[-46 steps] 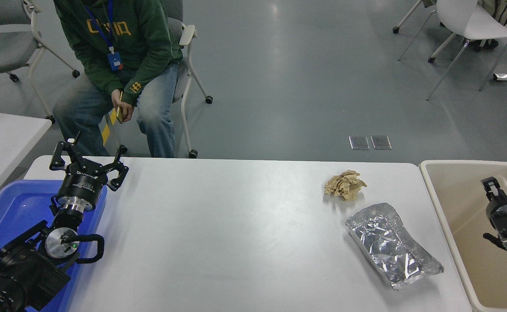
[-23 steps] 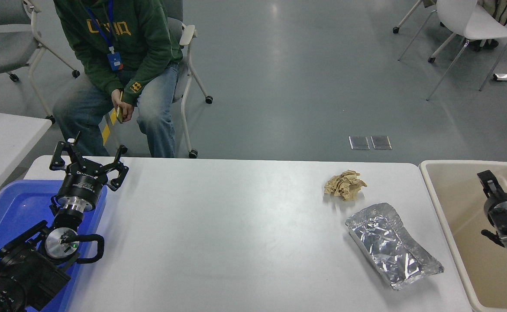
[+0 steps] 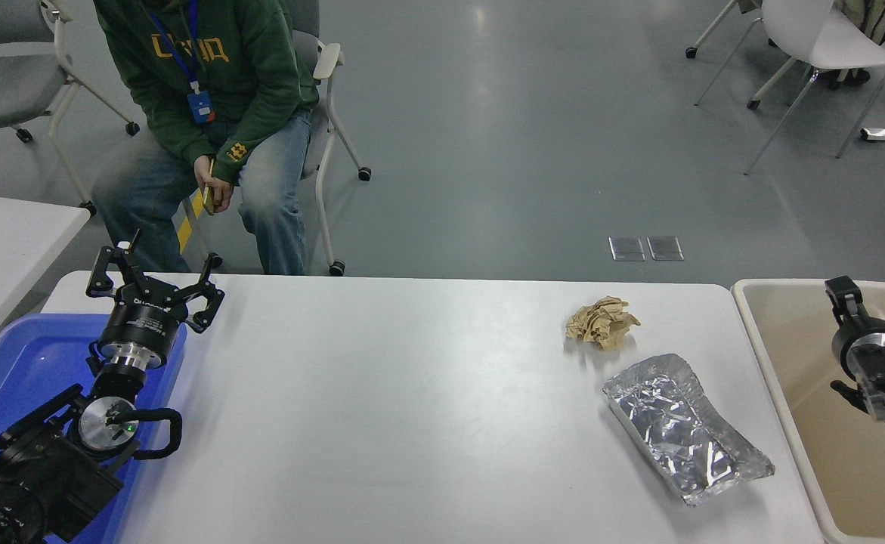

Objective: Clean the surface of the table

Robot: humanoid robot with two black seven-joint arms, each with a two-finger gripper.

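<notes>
Over the beige bin beside the desk, the right tool has lifted slightly; its spread I cannot tell. Crumpled paper and a foil bag remain uncleared. Parked left tool is spread.

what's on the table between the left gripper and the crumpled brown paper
Nothing: in the head view the white table surface is bare from the left gripper to the crumpled brown paper.
</notes>
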